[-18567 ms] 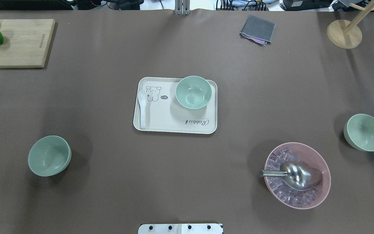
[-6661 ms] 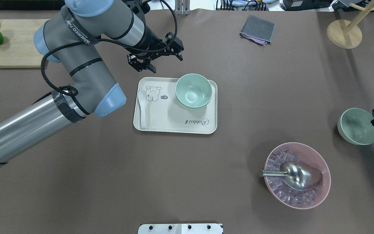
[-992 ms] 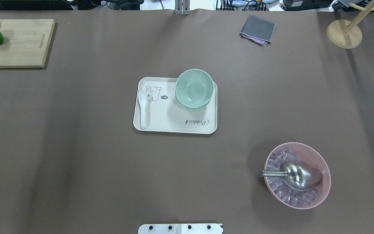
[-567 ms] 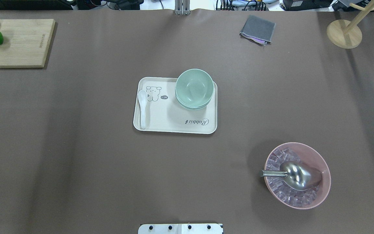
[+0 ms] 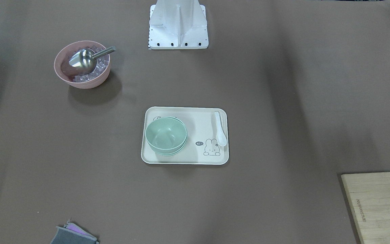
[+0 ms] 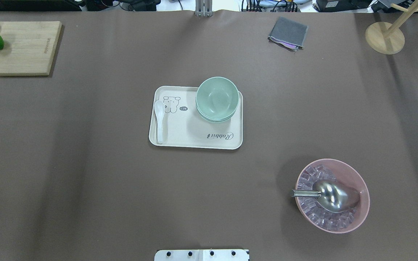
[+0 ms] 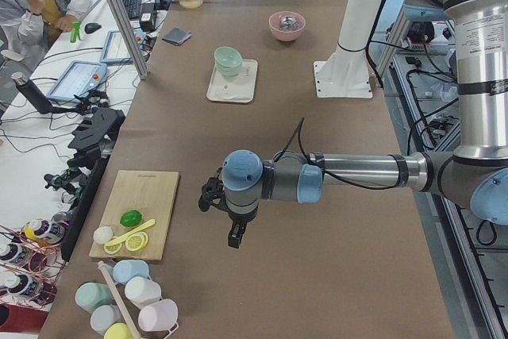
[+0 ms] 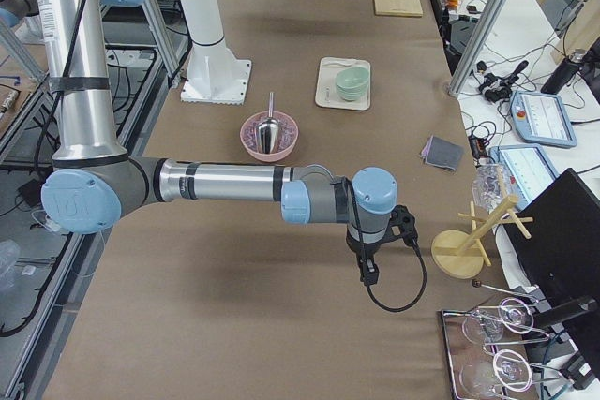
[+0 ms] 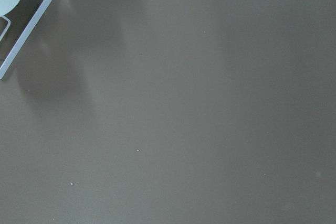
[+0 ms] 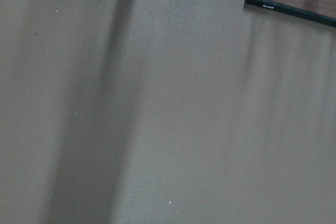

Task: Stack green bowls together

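Note:
The green bowls (image 6: pixel 217 98) sit nested in one stack on the back right corner of a cream tray (image 6: pixel 194 141). The rims of the lower ones show under the top bowl. The stack also shows in the front view (image 5: pixel 165 135) and both side views (image 7: pixel 227 59) (image 8: pixel 353 81). My left gripper (image 7: pixel 235 240) hangs over bare table near the cutting board, far from the stack. My right gripper (image 8: pixel 368 274) hangs over bare table near the wooden stand. Neither appears in the overhead or front view, so I cannot tell whether they are open or shut.
A white spoon (image 6: pixel 159 119) lies on the tray's left side. A pink bowl (image 6: pixel 363 212) with ice cubes and a metal scoop (image 6: pixel 334 195) stands front right. A cutting board (image 6: pixel 20 47), a grey cloth (image 6: pixel 288 33) and a wooden stand (image 6: pixel 384 37) line the back.
Since the earliest frames the two outlying green bowls have joined the tray bowl in one stack, and both arms have left the overhead view. Nothing has moved in the last second.

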You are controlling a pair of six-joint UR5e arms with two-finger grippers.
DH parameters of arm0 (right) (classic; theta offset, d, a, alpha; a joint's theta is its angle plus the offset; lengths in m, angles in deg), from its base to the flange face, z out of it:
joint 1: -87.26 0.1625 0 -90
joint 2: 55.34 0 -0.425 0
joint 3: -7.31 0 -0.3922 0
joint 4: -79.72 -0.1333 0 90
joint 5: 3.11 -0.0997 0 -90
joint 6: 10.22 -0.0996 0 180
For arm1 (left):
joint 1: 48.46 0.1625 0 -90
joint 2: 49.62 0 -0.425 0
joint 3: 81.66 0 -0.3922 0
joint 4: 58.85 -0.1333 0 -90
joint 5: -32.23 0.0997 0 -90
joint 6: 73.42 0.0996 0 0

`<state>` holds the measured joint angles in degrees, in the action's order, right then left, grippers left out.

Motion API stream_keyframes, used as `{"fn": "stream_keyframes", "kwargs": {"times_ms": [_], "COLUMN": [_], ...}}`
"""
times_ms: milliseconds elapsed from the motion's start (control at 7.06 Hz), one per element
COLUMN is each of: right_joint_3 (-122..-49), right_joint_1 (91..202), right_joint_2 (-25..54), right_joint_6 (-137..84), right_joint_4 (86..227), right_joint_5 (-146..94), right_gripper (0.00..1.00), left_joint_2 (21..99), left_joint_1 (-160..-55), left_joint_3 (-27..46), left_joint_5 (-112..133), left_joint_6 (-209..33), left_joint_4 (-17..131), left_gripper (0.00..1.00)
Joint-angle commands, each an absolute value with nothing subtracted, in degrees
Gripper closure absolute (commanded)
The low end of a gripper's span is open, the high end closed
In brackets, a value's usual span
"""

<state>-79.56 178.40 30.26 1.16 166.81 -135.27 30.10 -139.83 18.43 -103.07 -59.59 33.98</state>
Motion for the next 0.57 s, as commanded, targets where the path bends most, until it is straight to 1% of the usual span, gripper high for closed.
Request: {"fn": "stream_keyframes", "kwargs": {"times_ms": [0, 425], "right_joint_3": [-79.5, -79.6], "right_joint_1": [178.4, 178.4], "right_joint_2": [30.3, 30.3], "right_joint_6": [1.1, 1.1], "right_joint_4": [166.8, 166.8], "right_joint_5": [-135.3, -135.6], "right_gripper": [0.00, 0.00], "left_joint_2": [29.9, 29.8], "left_joint_1": [-139.9, -139.8], "left_joint_3": [18.0, 17.2], "left_joint_5": [-103.1, -103.1], "left_joint_6": [-59.6, -59.1], "left_joint_4": [34.0, 34.1], "left_gripper": [0.02, 0.02]}}
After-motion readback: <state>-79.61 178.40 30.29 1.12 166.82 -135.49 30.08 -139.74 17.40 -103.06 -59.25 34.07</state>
